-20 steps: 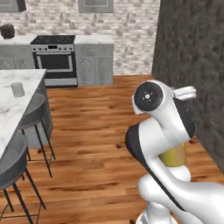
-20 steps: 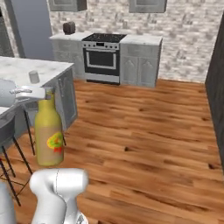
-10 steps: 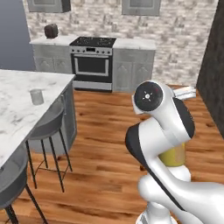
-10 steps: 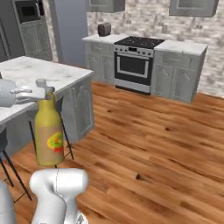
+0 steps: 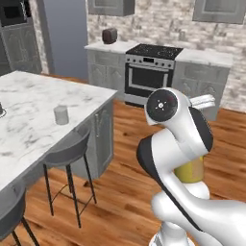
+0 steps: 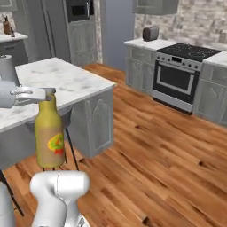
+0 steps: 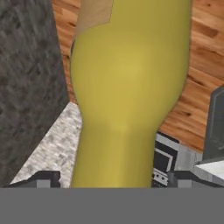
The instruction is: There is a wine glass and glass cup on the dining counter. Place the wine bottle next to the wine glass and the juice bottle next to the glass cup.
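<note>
1. No legible text, brand or number in any view.
2. Stout yellow-orange juice bottle (image 6: 49, 137) carries a red-and-yellow label (image 6: 56, 144); the markings on it are too blurred to read.

Glossy white rounded arm segments, dark joints, small dark fingers (image 7: 43, 178).

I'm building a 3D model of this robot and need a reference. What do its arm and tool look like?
The arm is glossy white with rounded, bulbous links and dark, near-black bands at the joints. One joint ends in a round dark cap with a small red mark off its centre. The tool is pale grey-white with slim fingers; in the hand view its fingertips look small, dark and blocky. No loose cables show.
</note>
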